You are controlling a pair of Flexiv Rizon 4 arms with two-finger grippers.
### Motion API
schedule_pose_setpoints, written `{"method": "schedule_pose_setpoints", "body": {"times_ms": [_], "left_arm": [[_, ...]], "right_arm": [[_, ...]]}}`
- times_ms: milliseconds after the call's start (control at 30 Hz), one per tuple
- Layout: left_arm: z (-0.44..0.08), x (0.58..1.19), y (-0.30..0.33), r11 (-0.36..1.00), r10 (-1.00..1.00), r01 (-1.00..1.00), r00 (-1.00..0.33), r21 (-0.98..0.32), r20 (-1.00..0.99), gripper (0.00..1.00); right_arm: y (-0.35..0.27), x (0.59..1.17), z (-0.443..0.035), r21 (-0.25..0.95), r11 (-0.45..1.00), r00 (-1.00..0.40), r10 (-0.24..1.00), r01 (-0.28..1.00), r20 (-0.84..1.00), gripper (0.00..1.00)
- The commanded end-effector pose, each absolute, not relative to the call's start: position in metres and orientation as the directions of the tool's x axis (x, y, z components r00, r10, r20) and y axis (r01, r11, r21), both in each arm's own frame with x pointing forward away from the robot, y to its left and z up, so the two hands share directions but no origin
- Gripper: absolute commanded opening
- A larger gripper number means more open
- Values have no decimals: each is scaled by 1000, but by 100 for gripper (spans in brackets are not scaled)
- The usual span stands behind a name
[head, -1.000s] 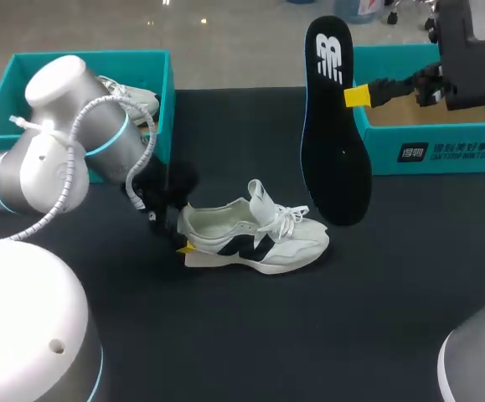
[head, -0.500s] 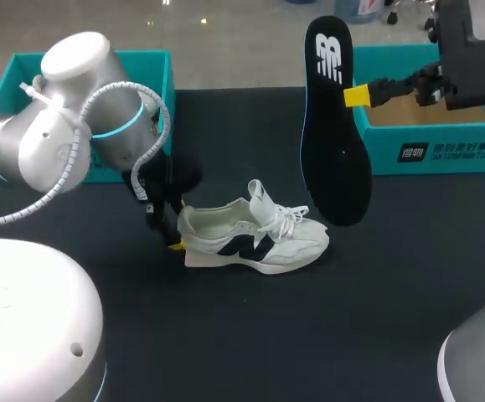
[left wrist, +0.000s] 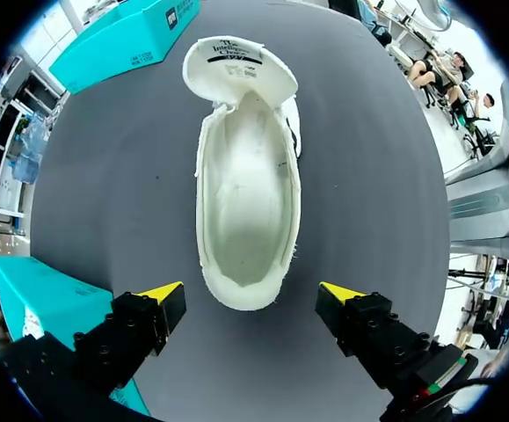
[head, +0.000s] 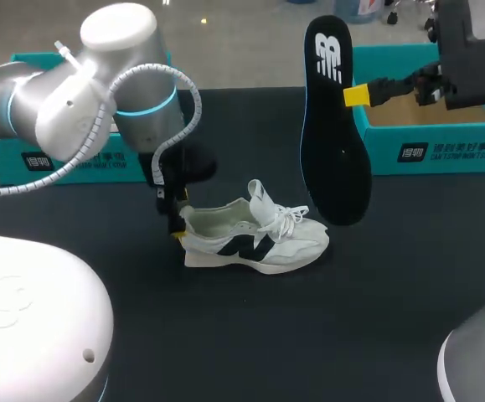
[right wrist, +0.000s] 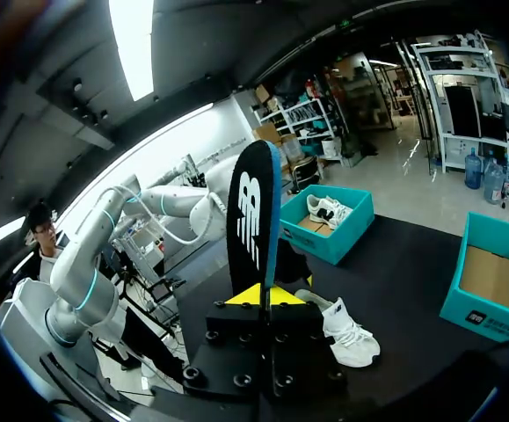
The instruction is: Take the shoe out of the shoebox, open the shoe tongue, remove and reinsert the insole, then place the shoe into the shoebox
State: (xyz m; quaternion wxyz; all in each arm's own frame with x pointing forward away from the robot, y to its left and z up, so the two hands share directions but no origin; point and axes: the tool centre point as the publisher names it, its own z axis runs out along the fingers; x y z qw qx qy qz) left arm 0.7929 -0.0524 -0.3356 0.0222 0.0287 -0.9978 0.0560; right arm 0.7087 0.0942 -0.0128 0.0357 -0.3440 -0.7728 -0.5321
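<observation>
Left arm [head: 100,92] enters from the left edge, elbow high in the upper left of the frame, wrist angled down. Left hand [head: 175,228] sits at the heel of the shoe [head: 255,239]. Hand is released: in the left wrist view its yellow tips straddle the heel, one each side, neither touching. Shoe stands on its sole mid-frame on the desk [head: 309,335], toe pointing right, tongue pulled up, opening wide. Right hand [head: 358,95] is upper right, fingers horizontal, clenched on the insole [head: 332,126] at its edge. Insole is held upright, logo end up, between the shoe and the right shoebox [head: 426,151]. Left shoebox [head: 74,163] is behind the left arm.
</observation>
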Motion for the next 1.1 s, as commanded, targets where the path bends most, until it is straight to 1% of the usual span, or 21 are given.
{"method": "schedule_pose_setpoints", "body": {"times_ms": [33, 900, 1100], "left_arm": [[-328, 791, -52, 994, -60, -63, -998, -84, 34, 100], [-325, 790, -51, 995, -59, -62, -998, -81, 31, 100], [-305, 803, -66, 994, -27, -25, -1000, -107, -13, 100]], "right_arm": [[96, 712, -13, 796, 199, -760, 494, 571, 422, 0], [96, 712, -13, 796, 199, -760, 494, 571, 422, 0], [96, 712, -13, 796, 199, -760, 494, 571, 422, 0]]}}
